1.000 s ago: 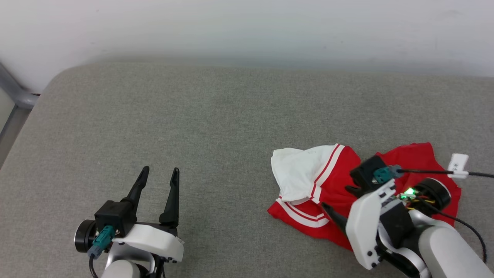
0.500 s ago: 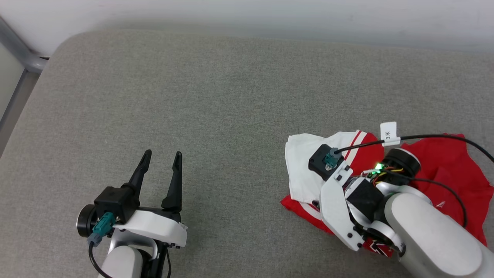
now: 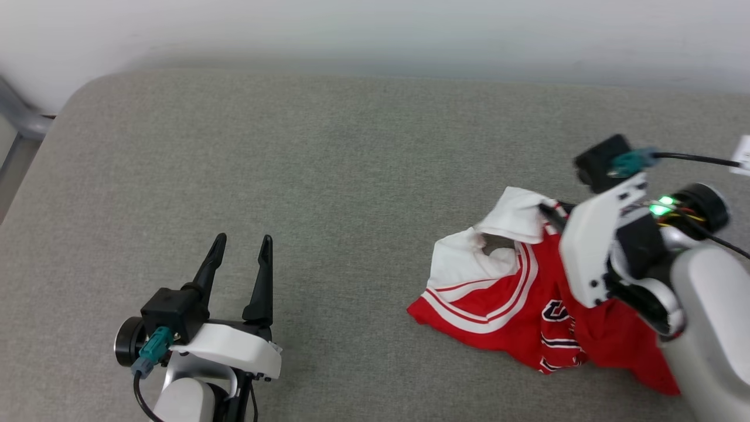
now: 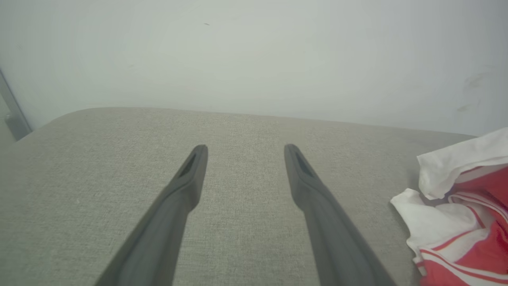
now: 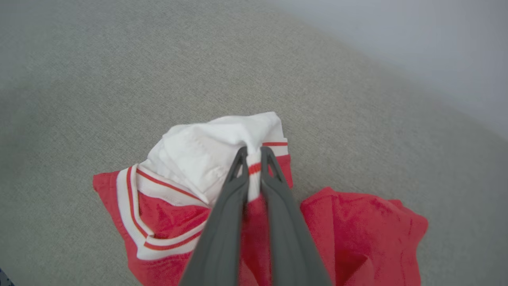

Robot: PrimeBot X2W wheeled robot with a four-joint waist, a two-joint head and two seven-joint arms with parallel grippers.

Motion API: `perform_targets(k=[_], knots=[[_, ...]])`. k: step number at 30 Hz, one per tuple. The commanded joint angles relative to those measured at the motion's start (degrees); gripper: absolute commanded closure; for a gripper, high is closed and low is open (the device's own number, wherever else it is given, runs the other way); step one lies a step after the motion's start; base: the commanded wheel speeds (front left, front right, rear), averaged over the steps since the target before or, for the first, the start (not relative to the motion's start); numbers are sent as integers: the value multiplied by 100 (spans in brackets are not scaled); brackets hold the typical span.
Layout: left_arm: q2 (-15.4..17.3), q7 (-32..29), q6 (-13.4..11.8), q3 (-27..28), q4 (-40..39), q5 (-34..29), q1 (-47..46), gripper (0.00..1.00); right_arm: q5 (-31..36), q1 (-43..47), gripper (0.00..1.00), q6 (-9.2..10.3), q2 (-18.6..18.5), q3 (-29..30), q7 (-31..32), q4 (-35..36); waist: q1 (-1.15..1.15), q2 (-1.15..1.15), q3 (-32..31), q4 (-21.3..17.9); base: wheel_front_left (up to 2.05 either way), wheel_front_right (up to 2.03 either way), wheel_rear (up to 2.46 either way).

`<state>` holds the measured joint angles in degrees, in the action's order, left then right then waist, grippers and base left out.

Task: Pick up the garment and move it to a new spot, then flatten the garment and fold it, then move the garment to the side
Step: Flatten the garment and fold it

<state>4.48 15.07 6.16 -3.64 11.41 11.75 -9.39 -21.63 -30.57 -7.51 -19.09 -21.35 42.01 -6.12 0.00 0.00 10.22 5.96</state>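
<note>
Right tool pinches the garment at its sleeve trim.

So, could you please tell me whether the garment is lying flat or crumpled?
Crumpled: the garment lies bunched in folds, with its white sleeve edge pinched and raised by the right gripper.

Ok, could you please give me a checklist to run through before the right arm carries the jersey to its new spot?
1. Right claw shut on the striped white sleeve of the garment: ok.
2. Garment lifted off the grey cushion: not ok, its red body lies on it.
3. Left claw open, apart from the garment: ok.
4. Bare cushion to the robot's left for a set-down: ok.
5. Grip deep enough to hold during the carry: cannot tell.
</note>
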Motion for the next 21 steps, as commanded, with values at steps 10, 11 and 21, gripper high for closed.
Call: perform_targets(k=[10, 11, 21], knots=[[-35, 14, 36, 25, 29, -89, 141, 0, 447, 1656, 100, 3, 772, 2844, -277, 514, 0, 0, -220, -322, 0, 0, 0], [-35, 14, 40, 17, 36, -93, 150, 0, 499, 1837, 100, 3, 881, 3105, -299, 558, 0, 0, -236, -337, 0, 0, 0], [-6, 14, 79, -35, 105, -99, 261, 0, 226, 3267, 100, 3, 1624, 4750, -803, 283, 0, 0, -372, -409, 0, 0, 0]])
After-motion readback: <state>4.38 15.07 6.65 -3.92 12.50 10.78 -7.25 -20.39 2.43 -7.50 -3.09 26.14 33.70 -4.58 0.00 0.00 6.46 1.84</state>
